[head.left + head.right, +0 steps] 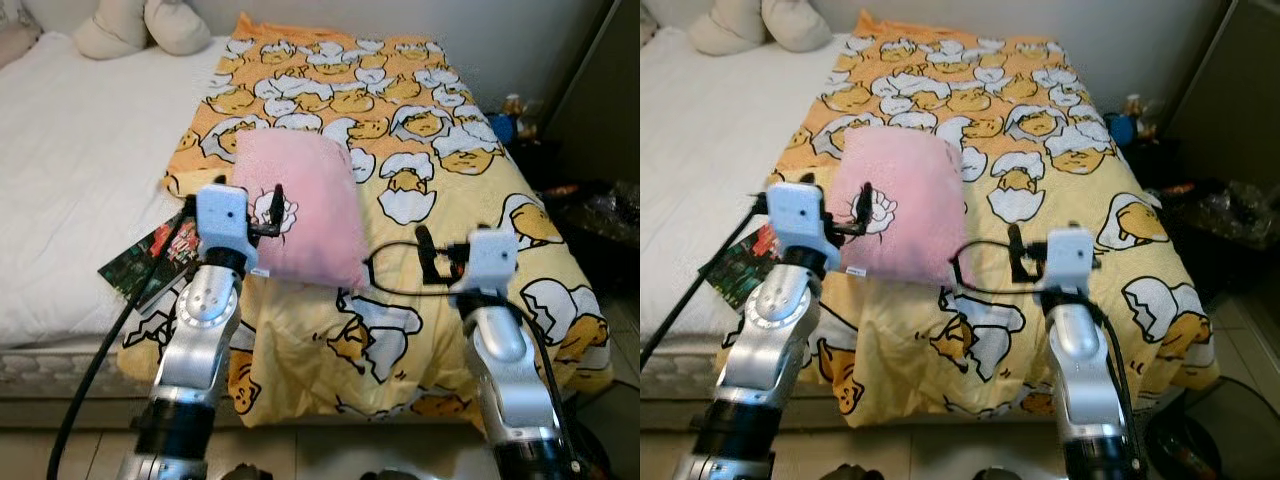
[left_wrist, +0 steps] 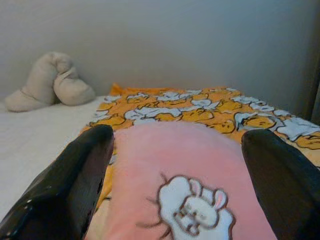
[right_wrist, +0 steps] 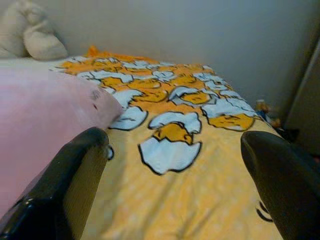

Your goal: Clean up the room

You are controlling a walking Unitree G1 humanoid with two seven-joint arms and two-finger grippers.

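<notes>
Plain pale wall behind bed, white mattress at left, tiled floor in front, dim clutter at right

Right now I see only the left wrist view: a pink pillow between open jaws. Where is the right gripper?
Observer: The right gripper is over the yellow egg-print blanket, just right of the pink pillow, jaws open.
Operator: Anything lying left of the pillow?
Observer: A flat dark printed item lies on the white sheet at the bed's near edge, beside the blanket's corner.
</notes>
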